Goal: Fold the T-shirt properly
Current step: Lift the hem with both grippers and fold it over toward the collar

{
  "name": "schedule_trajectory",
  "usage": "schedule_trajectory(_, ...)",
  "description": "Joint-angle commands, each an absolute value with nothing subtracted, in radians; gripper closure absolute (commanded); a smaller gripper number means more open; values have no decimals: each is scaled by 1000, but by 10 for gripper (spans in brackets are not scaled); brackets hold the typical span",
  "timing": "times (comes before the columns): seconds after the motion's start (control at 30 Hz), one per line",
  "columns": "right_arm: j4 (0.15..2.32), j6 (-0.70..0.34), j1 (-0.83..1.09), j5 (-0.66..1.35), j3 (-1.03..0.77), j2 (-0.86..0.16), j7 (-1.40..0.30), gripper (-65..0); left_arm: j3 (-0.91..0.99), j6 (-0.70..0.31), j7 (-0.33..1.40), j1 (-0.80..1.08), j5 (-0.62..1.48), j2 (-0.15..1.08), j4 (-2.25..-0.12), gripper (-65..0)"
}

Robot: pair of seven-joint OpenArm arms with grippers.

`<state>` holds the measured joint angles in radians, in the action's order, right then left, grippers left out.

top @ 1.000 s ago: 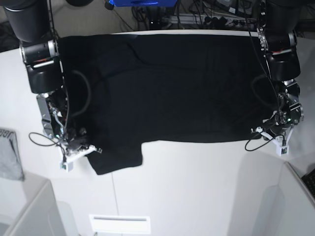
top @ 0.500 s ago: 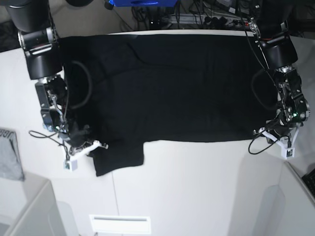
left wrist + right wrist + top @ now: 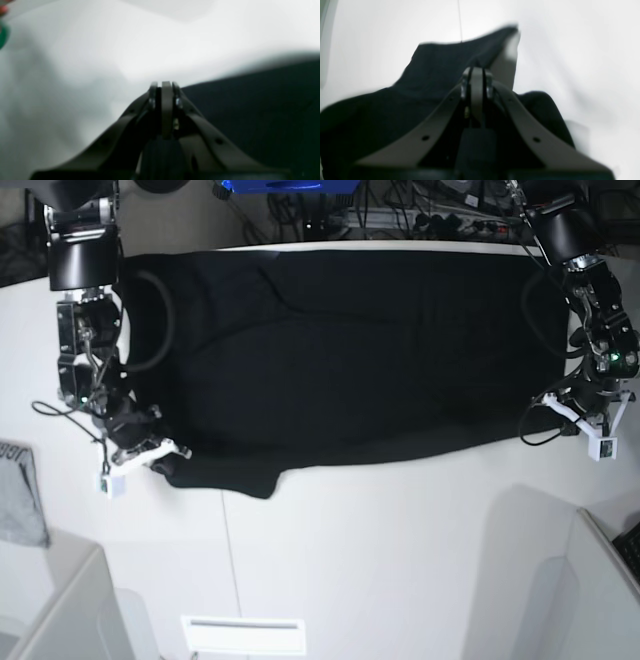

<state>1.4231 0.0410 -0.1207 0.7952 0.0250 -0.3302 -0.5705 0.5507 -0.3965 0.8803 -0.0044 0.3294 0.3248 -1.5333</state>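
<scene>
T-shirt [image 3: 340, 350] spread on table [image 3: 380, 560], left claw [image 3: 163, 86] and right claw [image 3: 476, 72] each pinched closed on its hem

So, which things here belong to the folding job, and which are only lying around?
Belongs to the job:
- T-shirt, black, spread on the white table
- left gripper at its edge
- right gripper at its sleeve corner

Just lying about:
- grey item with lettering
- cables behind the table

White table [image 3: 380, 550]: black T-shirt [image 3: 340, 350] with one edge lifted; grey item [image 3: 20, 495] at edge.
</scene>
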Motion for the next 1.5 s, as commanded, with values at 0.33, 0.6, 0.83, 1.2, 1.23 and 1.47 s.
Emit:
schedule_trajectory(0.33,1685,33,10,806,-163,-318,-702,0,615,-410,952,96,475,341,-1719,0)
schedule_trajectory(0.6,1848,33,119,806,-300,-266,-826,0,687,-414,990,148,476,341,-1750,0)
schedule_trajectory(0.83,1983,28,217,808,-418,-193,-905,0,694,-414,1012,217,476,340,-1836,0)
schedule_trajectory(1.2,2008,30,334,1106,-581,-180,-949,0,697,-415,1013,275,476,341,-1876,0)
schedule_trajectory(1.23,2009,30,338,1124,-601,-180,-970,0,697,-415,1013,283,476,341,-1880,0)
schedule_trajectory(1.47,2011,30,392,1230,-687,-176,-1056,0,697,-415,1013,335,476,341,-1902,0)
